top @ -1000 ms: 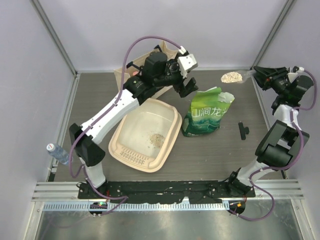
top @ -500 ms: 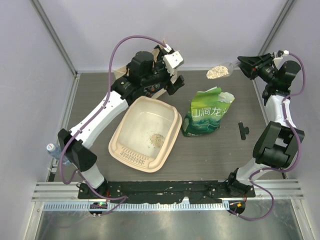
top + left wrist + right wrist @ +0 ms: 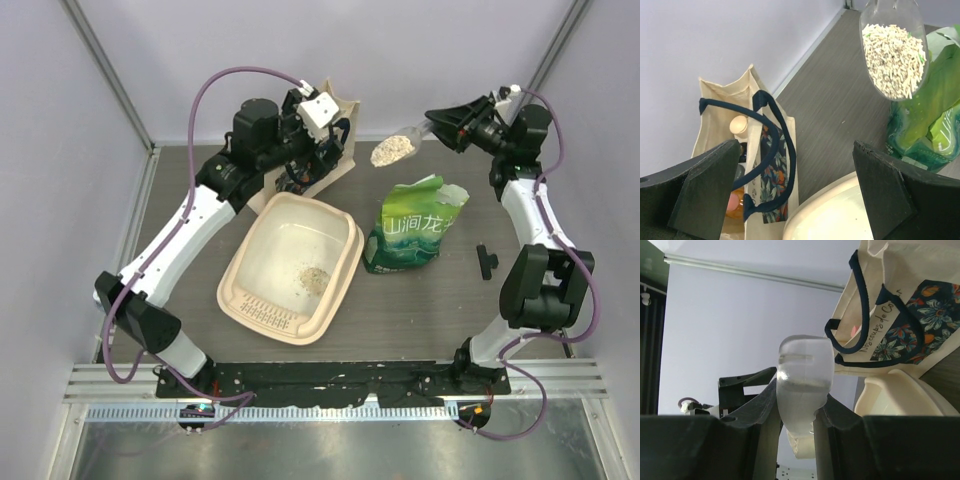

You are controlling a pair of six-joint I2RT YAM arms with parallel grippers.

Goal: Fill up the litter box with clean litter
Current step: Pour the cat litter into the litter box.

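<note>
— Entry one: litter box [image 3: 290, 265]?
— Set on the table [image 3: 450, 300], left of the green bag [image 3: 413, 232]. A small patch of clean litter [image 3: 313, 275] is seen on its floor.
— Scoop [image 3: 802, 375]?
— Heaped with clean litter; its handle is clamped by the right gripper [image 3: 797, 427], in the air beyond the green bag.
— Tote bag [image 3: 755, 165]?
— Small items inside, too blurred to name. The left gripper [image 3: 795, 190] is spread wide above it, empty.

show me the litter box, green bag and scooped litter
litter box [image 3: 266, 313]: top view, ribbed strip at its near end
green bag [image 3: 410, 235]: top view, printed front
scooped litter [image 3: 894, 60]: left wrist view, middle of the heap
</note>
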